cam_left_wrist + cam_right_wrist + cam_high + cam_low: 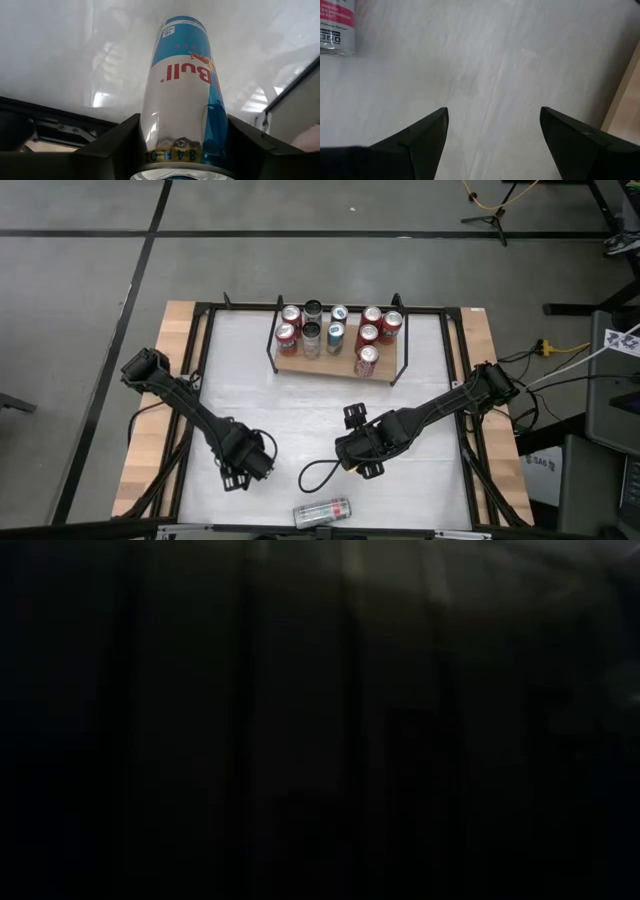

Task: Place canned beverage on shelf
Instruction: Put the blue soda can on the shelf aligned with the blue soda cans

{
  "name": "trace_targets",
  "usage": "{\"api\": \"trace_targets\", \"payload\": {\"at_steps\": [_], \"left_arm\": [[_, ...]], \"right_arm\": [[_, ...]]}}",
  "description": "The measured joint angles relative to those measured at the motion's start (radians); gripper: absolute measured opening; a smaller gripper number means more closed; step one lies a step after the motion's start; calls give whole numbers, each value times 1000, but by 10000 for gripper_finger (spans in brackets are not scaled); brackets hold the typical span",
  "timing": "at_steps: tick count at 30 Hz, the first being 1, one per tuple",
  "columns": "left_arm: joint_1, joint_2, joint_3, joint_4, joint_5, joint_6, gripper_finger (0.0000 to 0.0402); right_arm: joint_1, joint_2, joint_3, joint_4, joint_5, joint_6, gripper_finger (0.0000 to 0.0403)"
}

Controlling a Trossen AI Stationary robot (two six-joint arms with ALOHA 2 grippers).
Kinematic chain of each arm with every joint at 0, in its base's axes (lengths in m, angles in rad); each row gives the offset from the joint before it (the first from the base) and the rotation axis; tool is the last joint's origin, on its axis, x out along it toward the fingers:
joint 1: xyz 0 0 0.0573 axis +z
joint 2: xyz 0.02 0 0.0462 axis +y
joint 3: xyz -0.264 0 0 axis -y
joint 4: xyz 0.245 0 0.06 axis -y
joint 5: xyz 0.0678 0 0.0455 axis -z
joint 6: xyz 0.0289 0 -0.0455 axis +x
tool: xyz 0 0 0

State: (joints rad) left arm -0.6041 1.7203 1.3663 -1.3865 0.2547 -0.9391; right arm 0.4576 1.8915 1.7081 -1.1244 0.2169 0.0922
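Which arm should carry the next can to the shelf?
Left. The left gripper is shut on a slim blue-and-silver can, while the right gripper hangs open and empty over the white tabletop, though nearer the light-brown wooden shelf.

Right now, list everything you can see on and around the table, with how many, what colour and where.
Shelf: one, light-brown wood with black rod brackets, far middle of the table.
Cans on the shelf: about ten, mostly red, some blue and dark, upright in rows.
Blue and silver can: one, between the left gripper's fingers.
Lying can: one, silver with pink, on its side at the table's near edge.
Table: one, white top with wooden side strips.
Low view: dark, nothing can be made out.
Left gripper: near left, shut on the blue and silver can.
Right gripper: near middle, open, holding nothing.
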Motion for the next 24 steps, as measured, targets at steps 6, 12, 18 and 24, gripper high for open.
{"api": "trace_targets", "payload": {"at_steps": [6, 12, 18, 24], "left_arm": [[4, 0, 0, 0, -5, 5, 242], [4, 0, 0, 0, -6, 6, 252], [4, 0, 0, 0, -6, 7, 253], [4, 0, 0, 0, -7, 6, 253]], "right_arm": [[0, 0, 0, 0, 0, 0, 308], [0, 0, 0, 0, 0, 0, 308], [0, 0, 0, 0, 0, 0, 308], [0, 0, 0, 0, 0, 0, 308]]}}
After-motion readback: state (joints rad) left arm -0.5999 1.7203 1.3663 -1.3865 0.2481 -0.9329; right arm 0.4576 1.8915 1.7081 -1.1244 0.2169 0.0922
